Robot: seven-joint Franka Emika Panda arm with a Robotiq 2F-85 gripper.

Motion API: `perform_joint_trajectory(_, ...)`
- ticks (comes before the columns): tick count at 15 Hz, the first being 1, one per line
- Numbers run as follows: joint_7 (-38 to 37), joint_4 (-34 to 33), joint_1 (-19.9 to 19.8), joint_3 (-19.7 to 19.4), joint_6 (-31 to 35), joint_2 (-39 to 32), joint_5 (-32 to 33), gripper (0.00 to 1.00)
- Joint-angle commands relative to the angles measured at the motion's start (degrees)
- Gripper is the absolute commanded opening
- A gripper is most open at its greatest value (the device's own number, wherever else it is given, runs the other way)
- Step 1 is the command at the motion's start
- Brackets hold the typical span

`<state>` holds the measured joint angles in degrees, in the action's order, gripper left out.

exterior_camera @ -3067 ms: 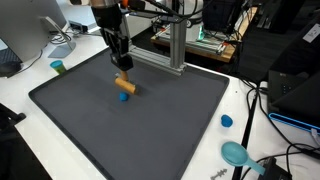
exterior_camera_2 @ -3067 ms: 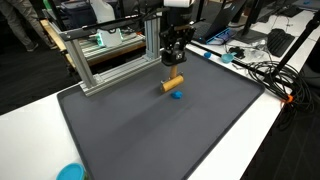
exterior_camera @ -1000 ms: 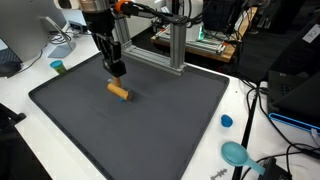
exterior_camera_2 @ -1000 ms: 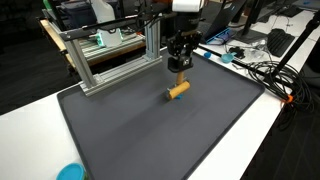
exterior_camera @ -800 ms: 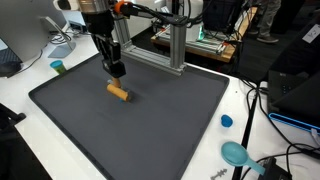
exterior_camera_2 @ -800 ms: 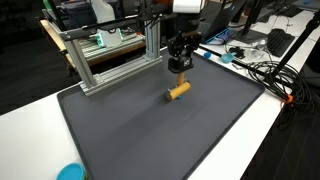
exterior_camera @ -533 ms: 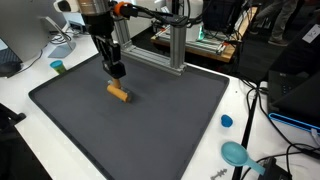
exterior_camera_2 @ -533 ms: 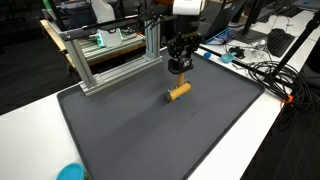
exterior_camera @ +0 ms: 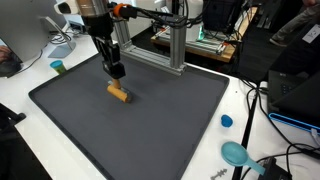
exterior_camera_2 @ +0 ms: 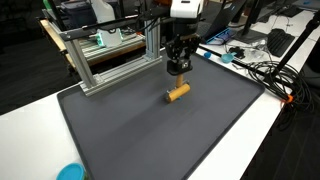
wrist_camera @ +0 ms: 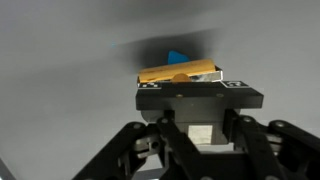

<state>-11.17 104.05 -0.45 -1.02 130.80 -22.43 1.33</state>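
My gripper [exterior_camera: 117,78] hangs over the far part of the dark grey mat [exterior_camera: 150,130] and is shut on the handle of an orange wooden cylinder [exterior_camera: 119,93], held crosswise just below the fingers. In the other exterior view the same cylinder [exterior_camera_2: 178,92] sits low over the mat [exterior_camera_2: 150,130] under the gripper [exterior_camera_2: 178,74]. The wrist view shows the cylinder [wrist_camera: 178,72] lying across the tips of the gripper [wrist_camera: 180,86], with a small blue piece [wrist_camera: 177,57] on the mat just beyond it. That blue piece is hidden in the first exterior view but shows under the cylinder in the second.
An aluminium frame [exterior_camera: 176,52] stands at the mat's back edge, close behind the arm. On the white table lie a blue cap [exterior_camera: 227,121], a teal round thing [exterior_camera: 236,153] and a small green cup [exterior_camera: 58,67]. Cables run along one side [exterior_camera_2: 262,72].
Over the last second little has visibly moved. Compared with about three seconds ago, the gripper and cylinder are lower and shifted sideways, and the blue piece under them no longer shows in the first exterior view.
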Motion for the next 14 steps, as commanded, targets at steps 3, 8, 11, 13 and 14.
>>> perform_joint_trajectory(3,0.3,0.4,0.0,-0.6,-0.9,-1.6,-1.3,0.22)
perform_joint_trajectory(8,0.4,1.0,0.0,-0.7,-1.0,-1.8,-1.2,0.22)
perform_joint_trajectory(11,0.4,1.4,-0.1,-0.8,-1.1,-1.7,-1.1,0.22)
perform_joint_trajectory(13,0.4,1.9,-0.2,-1.0,-1.1,-1.6,-1.1,0.22)
perform_joint_trajectory(14,0.4,2.0,-0.2,-1.0,-1.1,-1.6,-1.1,0.22)
